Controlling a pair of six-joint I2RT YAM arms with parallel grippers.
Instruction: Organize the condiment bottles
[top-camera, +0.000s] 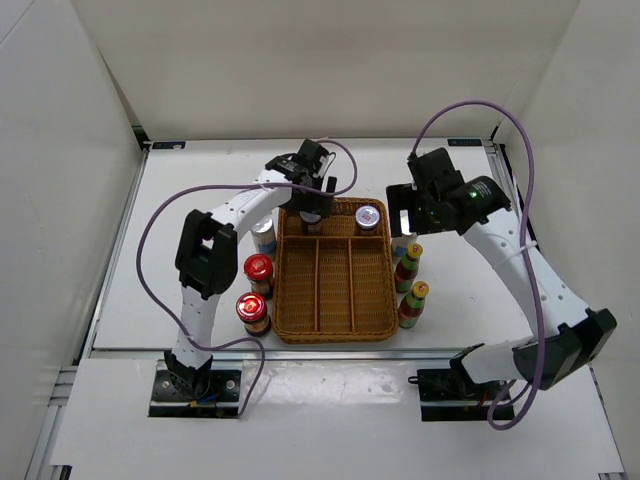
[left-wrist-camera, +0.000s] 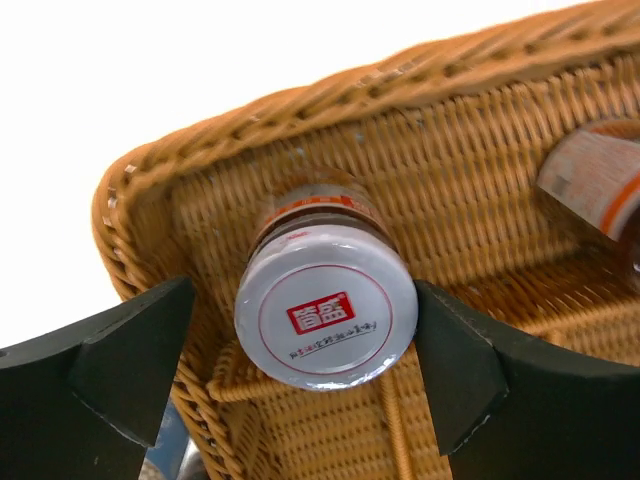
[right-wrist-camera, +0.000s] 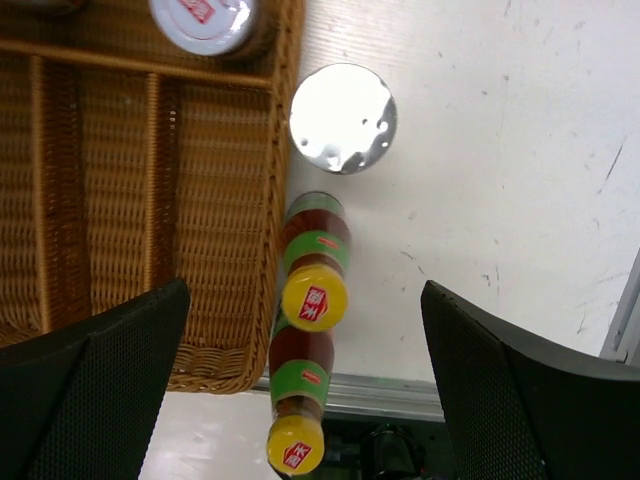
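The white table (top-camera: 200, 290) carries a brown wicker tray (top-camera: 336, 285), whose long axis runs from the near edge to the far one. It has three long lanes and one cross compartment at its far end. The left gripper (left-wrist-camera: 305, 310) hangs over the far-left corner of that compartment with its fingers spread apart. They stand on either side of a lid and grip nothing. The right gripper (right-wrist-camera: 305, 295) hovers above the table just right of the tray, fingers also wide apart and empty. Every bottle stands upright, long axis vertical and cap up. Two yellow-capped sauce bottles (top-camera: 410, 262) stand in a near-to-far line just beside the tray's right wall. Two red-lidded jars (top-camera: 258, 268) stand likewise beside the left wall, one nearer than the other. The first silver-lidded bottle (left-wrist-camera: 325, 315) stands in the far-left corner of the cross compartment, between the left fingers, its red-marked lid facing the wrist camera. The second silver-lidded bottle (top-camera: 368, 216) stands at the right end of the same compartment. The third silver-lidded bottle (top-camera: 264, 236) stands on the table by the tray's far-left corner. The fourth silver-lidded bottle (right-wrist-camera: 343, 118) stands on the table just right of the tray, beyond the yellow caps.
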